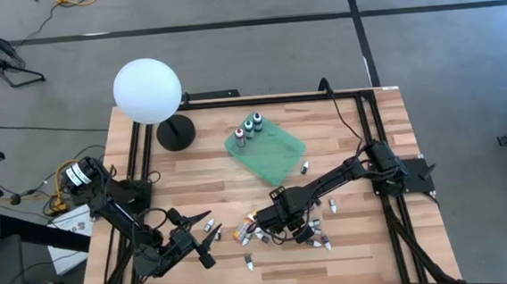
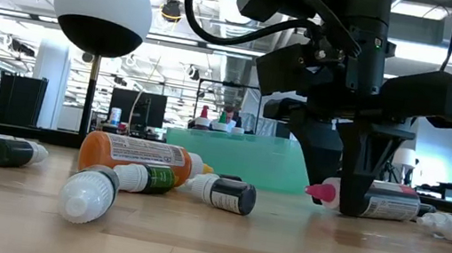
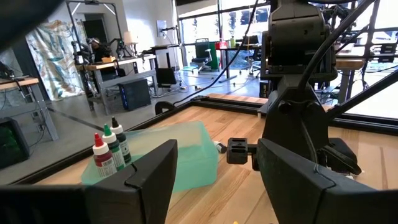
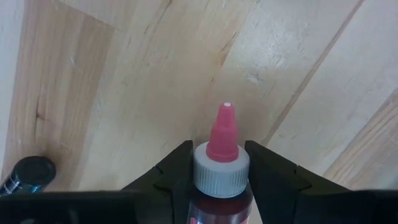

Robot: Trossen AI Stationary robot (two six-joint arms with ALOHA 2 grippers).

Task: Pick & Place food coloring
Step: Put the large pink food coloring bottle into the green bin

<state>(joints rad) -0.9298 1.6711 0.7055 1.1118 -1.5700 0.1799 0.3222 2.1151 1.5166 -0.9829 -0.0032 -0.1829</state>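
Several small food coloring bottles [image 1: 262, 235] lie scattered on the wooden table's near middle; in the low view an orange one [image 2: 137, 154] and dark ones [image 2: 229, 194] lie on their sides. Three more bottles [image 1: 251, 126] stand upright in the green tray [image 1: 277, 163]. My right gripper [image 1: 281, 219] is down among the scattered bottles, shut on a pink-tipped bottle [image 4: 222, 140]. My left gripper [image 1: 205, 239] hovers open to the left of the cluster, touching nothing; its wrist view looks toward the tray [image 3: 186, 155]. My right gripper [image 4: 222, 174] pinches the pink-tipped bottle at its grey collar [image 4: 222, 167], just behind the pink tip, one finger [image 4: 180, 168] on each side. The fingers [image 2: 352, 186] come from above, pointing down, across the bottle. The bottle [image 2: 385, 204] lies on its side on the table.
A white globe lamp [image 1: 147, 91] on a black base [image 1: 175, 131] stands at the far left of the table. Black frame rails [image 1: 375, 151] run along the table's sides. Loose bottles [image 2: 90, 194] lie close around the right gripper. Bare wood shows between the tray and the cluster.
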